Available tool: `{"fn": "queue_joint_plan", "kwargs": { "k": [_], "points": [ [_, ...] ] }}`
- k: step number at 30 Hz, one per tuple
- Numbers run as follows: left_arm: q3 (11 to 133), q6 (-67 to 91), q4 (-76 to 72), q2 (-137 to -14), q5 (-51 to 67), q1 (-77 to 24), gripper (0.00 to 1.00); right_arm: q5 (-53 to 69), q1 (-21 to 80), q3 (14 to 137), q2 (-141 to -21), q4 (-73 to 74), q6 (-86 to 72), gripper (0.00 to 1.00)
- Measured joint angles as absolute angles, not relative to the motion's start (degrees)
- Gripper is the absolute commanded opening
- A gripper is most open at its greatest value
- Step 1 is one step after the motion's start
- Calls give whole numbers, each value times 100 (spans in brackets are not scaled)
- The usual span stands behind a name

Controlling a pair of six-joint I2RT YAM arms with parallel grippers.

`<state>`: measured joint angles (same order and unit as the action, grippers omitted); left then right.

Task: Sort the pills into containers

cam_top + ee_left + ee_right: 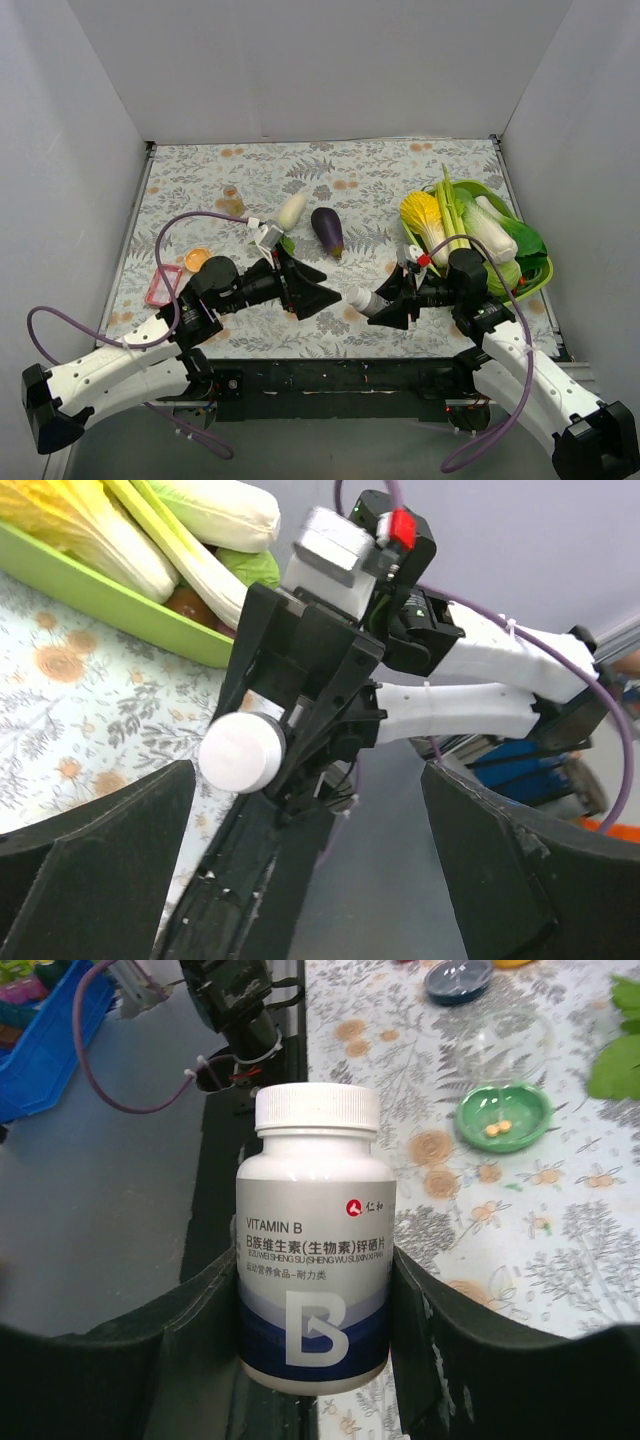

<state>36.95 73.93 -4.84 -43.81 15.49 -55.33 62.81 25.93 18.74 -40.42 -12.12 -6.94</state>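
My right gripper (388,305) is shut on a white Vitamin B pill bottle (313,1250), capped and held above the table's front half; it also shows in the top view (364,300). My left gripper (325,295) is open and empty, with its jaws facing the bottle's white cap (243,752) and a gap between them. The green dish (503,1117) holds two orange pills. The blue dish (458,978) lies beyond it. The orange dish (197,258) sits at the left by the left arm. In the top view the left arm hides the green and blue dishes.
A lime-green tray (545,270) of vegetables stands at the right, also in the left wrist view (110,600). A purple eggplant (327,232) and a white radish (291,210) lie mid-table. A pink object (160,285) lies near the orange dish. Grey walls enclose the table.
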Motion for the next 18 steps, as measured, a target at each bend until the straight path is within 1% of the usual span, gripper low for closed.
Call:
{"fn": "queue_joint_plan", "kwargs": {
  "k": [4,9,11,18],
  "points": [
    [3616,8296,-469,-4541,1479,-5435,98,6005,2593,2290,-4010,-373,379,1],
    [3603,9450,-491,-5367,1393,-5371,98,5472,2613,2875,-3988,504,1872,1],
    [3603,9747,-609,-5629,1396,-5369,97,5264,2655,2976,-3977,753,2364,1],
    [3771,10420,-1020,-6386,1422,-5369,82,4831,2788,3013,-3972,1319,3326,1]
  ]
}}
